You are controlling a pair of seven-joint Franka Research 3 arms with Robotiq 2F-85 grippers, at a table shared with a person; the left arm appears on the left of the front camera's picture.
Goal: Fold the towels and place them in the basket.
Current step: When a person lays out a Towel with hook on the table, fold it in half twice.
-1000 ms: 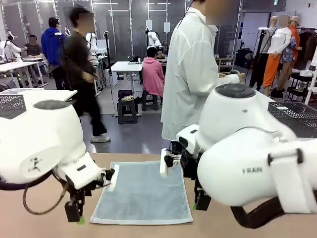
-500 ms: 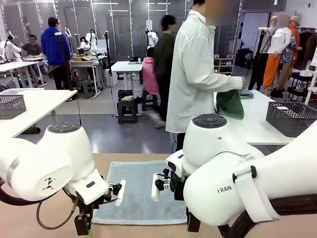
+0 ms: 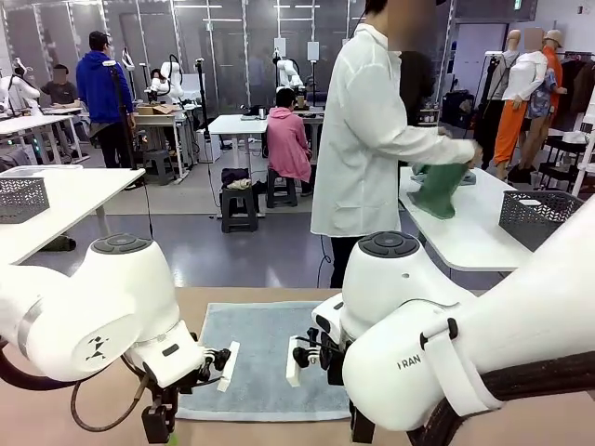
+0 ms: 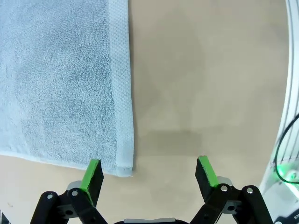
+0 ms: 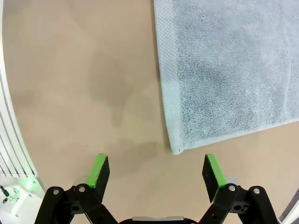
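- Terry towel (image 3: 265, 358) lies flat on the tan table (image 3: 28, 423), between both arms.
- Left gripper (image 4: 149, 170): fingers apart, empty. Towel corner at 11 o'clock, bare tabletop from 12 to 3.
- Right gripper (image 5: 156, 170): fingers apart, empty. Towel corner at 1 o'clock, bare tabletop from 9 to 12.

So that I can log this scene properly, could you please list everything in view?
Table: one, tan, nearest the robot.
Towel: one, pale blue-grey, flat on the table.
White tables: several, white, at left, at right and further back.
Mesh baskets: two, dark grey, one on each of the two nearest white tables.
Green cloth: one, green, held over the right white table.
People: several, one in a white coat holding the green cloth.
Left gripper: one, black with green pads, jaws open over a towel corner.
Right gripper: one, same colours, jaws open over the other near corner.
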